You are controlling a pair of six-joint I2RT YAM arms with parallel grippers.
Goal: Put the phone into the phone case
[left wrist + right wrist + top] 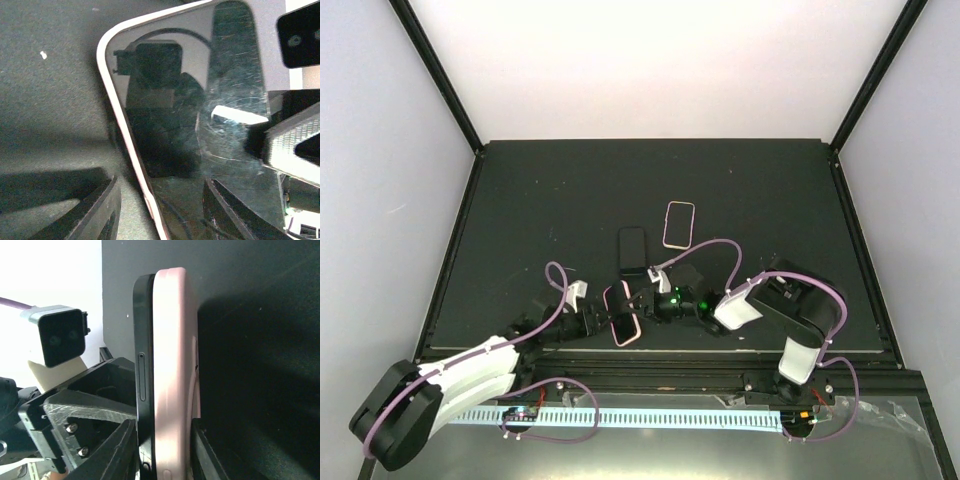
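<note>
A black phone [143,365] sits pressed into a pink phone case [170,365], held on edge just above the mat between my two grippers; from above the pair shows as phone [620,318] with the pink case rim [632,337]. My right gripper [164,424] [646,300] is shut on them, one finger on the glass and the other on the case's back. My left gripper [160,185] [600,320] is open. Its left finger [102,210] stands clear of the pale case edge [117,105], and its right finger [235,217] lies over the screen [165,125].
A second black phone [632,250] lies flat on the dark mat [540,200] behind the grippers, and another pink-rimmed case [679,224] lies beyond it to the right. A black frame [450,270] borders the mat. A white cable duct [650,417] runs along the front.
</note>
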